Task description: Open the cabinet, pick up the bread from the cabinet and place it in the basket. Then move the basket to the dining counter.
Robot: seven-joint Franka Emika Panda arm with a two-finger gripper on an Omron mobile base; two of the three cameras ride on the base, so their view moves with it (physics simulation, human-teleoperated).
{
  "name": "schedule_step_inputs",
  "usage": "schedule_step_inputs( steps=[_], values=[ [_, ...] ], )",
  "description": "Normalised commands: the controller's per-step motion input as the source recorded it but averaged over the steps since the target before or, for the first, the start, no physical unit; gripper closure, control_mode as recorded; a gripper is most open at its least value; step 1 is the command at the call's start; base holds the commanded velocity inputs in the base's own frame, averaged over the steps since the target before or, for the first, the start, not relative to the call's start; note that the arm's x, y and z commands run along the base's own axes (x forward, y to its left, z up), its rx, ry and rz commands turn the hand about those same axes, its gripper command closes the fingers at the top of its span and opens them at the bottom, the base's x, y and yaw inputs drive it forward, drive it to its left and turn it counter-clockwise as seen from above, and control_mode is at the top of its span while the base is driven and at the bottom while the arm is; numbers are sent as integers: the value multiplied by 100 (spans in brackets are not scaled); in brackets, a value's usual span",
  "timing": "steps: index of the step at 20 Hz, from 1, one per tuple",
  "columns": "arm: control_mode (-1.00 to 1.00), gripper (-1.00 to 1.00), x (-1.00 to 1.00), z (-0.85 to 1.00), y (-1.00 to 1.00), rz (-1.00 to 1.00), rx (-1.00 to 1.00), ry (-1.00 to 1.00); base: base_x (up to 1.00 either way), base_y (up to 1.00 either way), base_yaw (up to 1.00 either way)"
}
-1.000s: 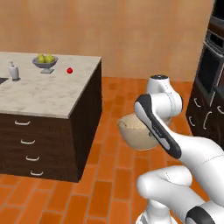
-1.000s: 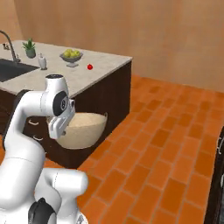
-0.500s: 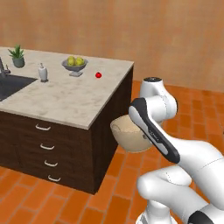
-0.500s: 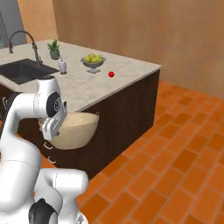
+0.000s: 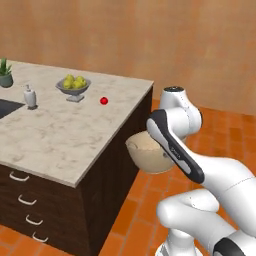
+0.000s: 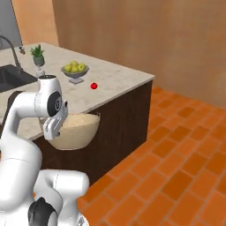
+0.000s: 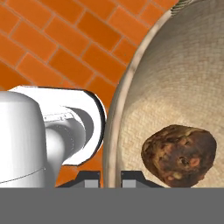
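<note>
So here's where we're at: our gripper [image 7: 110,178] is clamped on the rim of the basket [image 7: 183,87], one finger tip on each side of the wall, and the basket hangs up off the floor in that pinch. Looking along the hand, the bread [image 7: 179,155] sits inside the basket, just past our finger tips and a bit off to the side, resting on the woven bottom, lumpy and dark brown. On the other side of the rim from the bread we see orange brick floor [image 7: 57,48] below us. From the left base camera the basket [image 5: 146,153] hangs out in front of our forearm, short of the dining counter [image 5: 60,140] with a gap between, higher than the slab's top; it doesn't touch the dark side panel. The right base camera shows the same thing from the other side: the basket [image 6: 74,131] tucked just under our wrist and in front of the dining counter [image 6: 119,79] with a gap, its rim sitting above the counter's height. Farther out on the slab, well away from our hand, there's a grey bowl of green apples [image 5: 73,86], a small red tomato [image 5: 104,100] near it, a white soap dispenser [image 5: 30,96], a little potted plant [image 6: 38,54] and the sink [image 6: 13,77] with its tap.
</note>
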Motion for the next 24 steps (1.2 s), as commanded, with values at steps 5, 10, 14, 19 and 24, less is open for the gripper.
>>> schedule_step_inputs(
  steps=[5, 10, 14, 19, 24],
  values=[
    [100, 100, 0, 0, 0, 0, 0, 0, 100, -69, 36],
    [100, 100, 0, 0, 0, 0, 0, 0, 100, -87, 28],
    [100, 100, 0, 0, 0, 0, 0, 0, 100, -81, 10],
    [100, 100, 0, 0, 0, 0, 0, 0, 100, -91, 7],
    [100, 100, 0, 0, 0, 0, 0, 0, 100, -82, 17]
  ],
)
